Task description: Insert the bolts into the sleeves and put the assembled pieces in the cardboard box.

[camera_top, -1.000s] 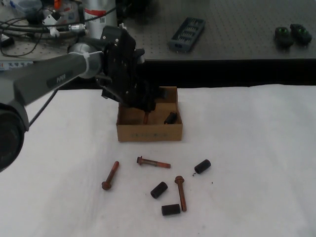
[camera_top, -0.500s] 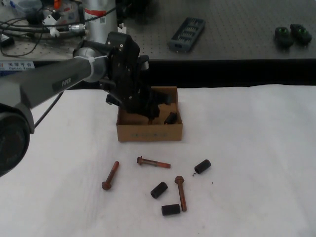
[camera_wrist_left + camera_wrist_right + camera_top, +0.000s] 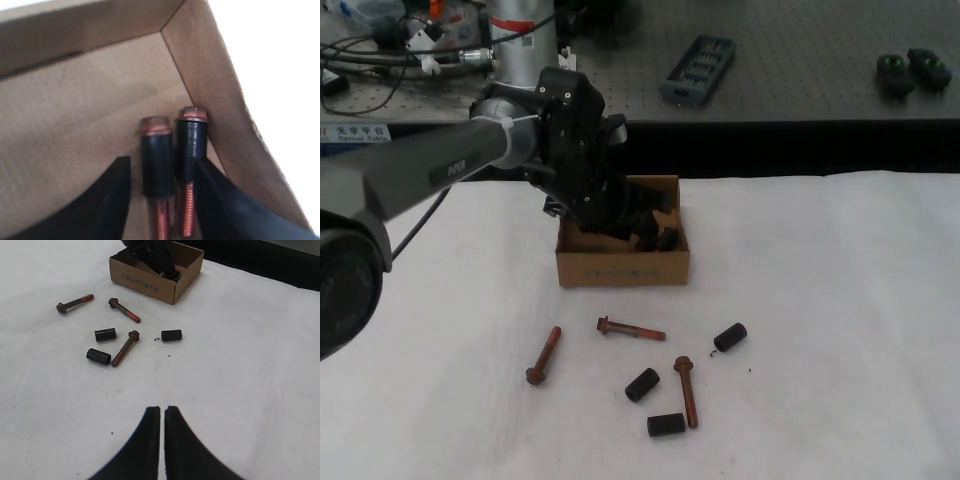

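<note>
The left gripper's (image 3: 161,163) fingers (image 3: 107,200) stand apart, open, low inside the cardboard box (image 3: 215,100). Between them on the box floor lie two finished parts side by side: one assembled piece (image 3: 157,167), a copper-coloured bolt through a black sleeve, and right against it the other assembled piece (image 3: 191,150), which lies next to the box wall near a corner. I cannot tell whether either finger touches them.

In the high view the left gripper (image 3: 642,228) dips into the cardboard box (image 3: 623,268) just above the middle of the frame, and the left arm (image 3: 440,165) runs from there to the left edge.

The right gripper's (image 3: 162,411) fingers (image 3: 145,440) are pressed nearly together with only a thin slit between them, and they hold nothing. It hangs over the white cloth (image 3: 250,380), well apart from the parts.

Below the box in the high view, in the lower middle of the frame, the loose parts lie on the cloth. There are three bolts: one at lower left (image 3: 544,355), one just under the box (image 3: 631,329), and one further down (image 3: 687,392). There are three sleeves: one to the right (image 3: 730,337), one beside the lowest bolt's head (image 3: 642,384), and one at the bottom (image 3: 666,425) touching or just beside that bolt's shank.

At the top of the frame, on the perforated bench (image 3: 800,60), sit a grey ribbed block (image 3: 698,68) and, at upper right, two dark round items (image 3: 913,70).
</note>
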Controlling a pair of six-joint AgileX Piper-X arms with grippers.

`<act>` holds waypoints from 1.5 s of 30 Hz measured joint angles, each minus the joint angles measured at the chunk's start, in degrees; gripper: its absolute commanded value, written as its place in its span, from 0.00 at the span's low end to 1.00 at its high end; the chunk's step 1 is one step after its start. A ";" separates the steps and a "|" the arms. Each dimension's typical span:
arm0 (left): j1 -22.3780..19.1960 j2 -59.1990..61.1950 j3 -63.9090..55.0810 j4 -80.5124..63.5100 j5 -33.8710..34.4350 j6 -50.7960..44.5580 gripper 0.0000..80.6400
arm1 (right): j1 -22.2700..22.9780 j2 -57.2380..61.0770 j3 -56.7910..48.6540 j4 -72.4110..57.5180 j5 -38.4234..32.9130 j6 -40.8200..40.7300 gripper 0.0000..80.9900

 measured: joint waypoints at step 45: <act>4.60 -31.34 0.00 35.19 0.67 8.05 0.00 | -24.67 46.77 -22.77 -7.74 -39.12 1.17 0.05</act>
